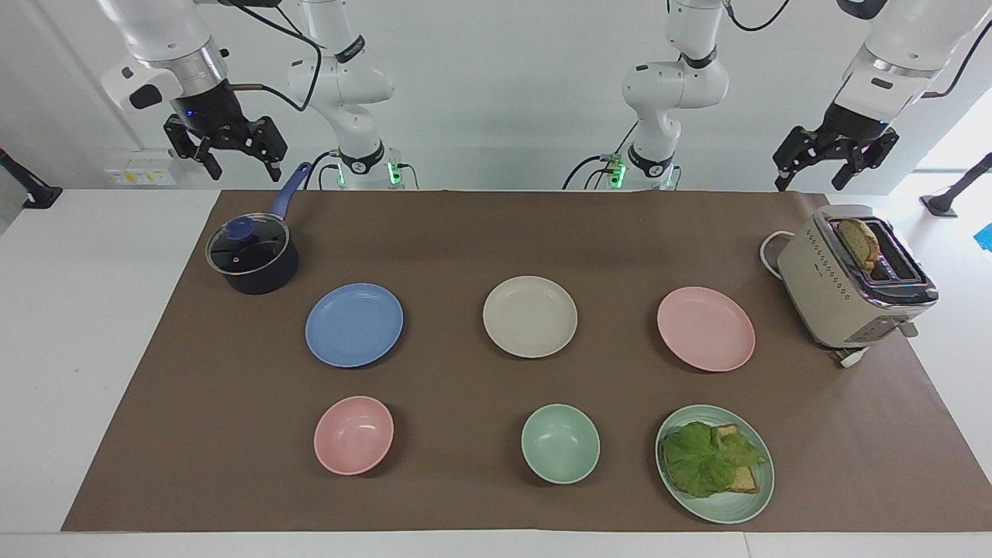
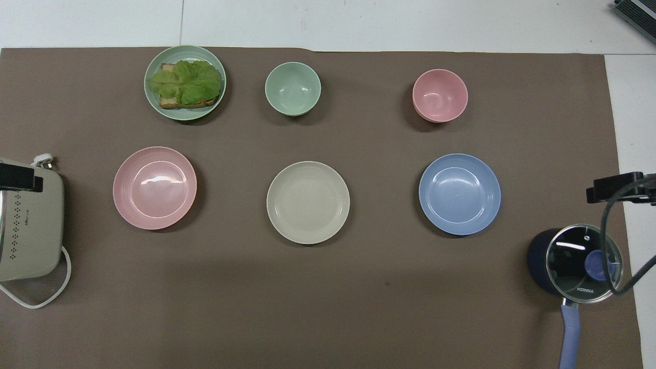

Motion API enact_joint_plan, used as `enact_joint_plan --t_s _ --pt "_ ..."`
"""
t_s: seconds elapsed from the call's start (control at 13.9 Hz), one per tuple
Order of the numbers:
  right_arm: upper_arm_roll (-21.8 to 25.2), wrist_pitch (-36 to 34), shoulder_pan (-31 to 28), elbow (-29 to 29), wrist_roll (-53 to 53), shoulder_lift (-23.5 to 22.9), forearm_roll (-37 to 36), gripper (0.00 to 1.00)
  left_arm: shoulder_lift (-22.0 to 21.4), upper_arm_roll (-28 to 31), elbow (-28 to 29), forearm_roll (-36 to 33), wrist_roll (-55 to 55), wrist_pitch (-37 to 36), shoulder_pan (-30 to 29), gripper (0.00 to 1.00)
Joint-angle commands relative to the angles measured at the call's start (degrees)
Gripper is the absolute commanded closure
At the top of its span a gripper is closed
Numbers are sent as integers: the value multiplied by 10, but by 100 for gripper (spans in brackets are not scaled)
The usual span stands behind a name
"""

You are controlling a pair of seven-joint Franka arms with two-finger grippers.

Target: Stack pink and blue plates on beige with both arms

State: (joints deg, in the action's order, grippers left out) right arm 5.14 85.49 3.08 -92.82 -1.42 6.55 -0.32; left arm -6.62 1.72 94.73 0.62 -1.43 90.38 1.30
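Note:
Three plates lie in a row on the brown mat. The beige plate point(image 1: 530, 316) point(image 2: 308, 202) is in the middle. The blue plate point(image 1: 354, 324) point(image 2: 459, 194) lies toward the right arm's end, the pink plate point(image 1: 706, 328) point(image 2: 155, 187) toward the left arm's end. All three are bare and apart from each other. My right gripper point(image 1: 242, 169) point(image 2: 615, 187) hangs open and empty, high up by the pot. My left gripper point(image 1: 811, 180) point(image 2: 18, 177) hangs open and empty, high up by the toaster.
A lidded dark pot point(image 1: 252, 256) with a blue handle stands by the blue plate. A beige toaster point(image 1: 852, 283) holding bread stands by the pink plate. Farther from the robots are a pink bowl point(image 1: 353, 435), a green bowl point(image 1: 560, 443) and a green plate point(image 1: 748, 504) with lettuce and toast.

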Motion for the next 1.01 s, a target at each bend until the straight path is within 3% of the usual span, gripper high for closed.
enact_joint_plan --t_s 0.0,0.5,0.94 --pt "-3 3 -6 -7 12 9 8 0 9 6 42 -5 1 55 1 0" --pt "-3 2 -6 -7 12 9 8 0 74 7 103 -5 -1 194 -21 0" --pt "-3 3 -6 -7 12 9 8 0 161 7 124 -5 -2 276 -32 0"
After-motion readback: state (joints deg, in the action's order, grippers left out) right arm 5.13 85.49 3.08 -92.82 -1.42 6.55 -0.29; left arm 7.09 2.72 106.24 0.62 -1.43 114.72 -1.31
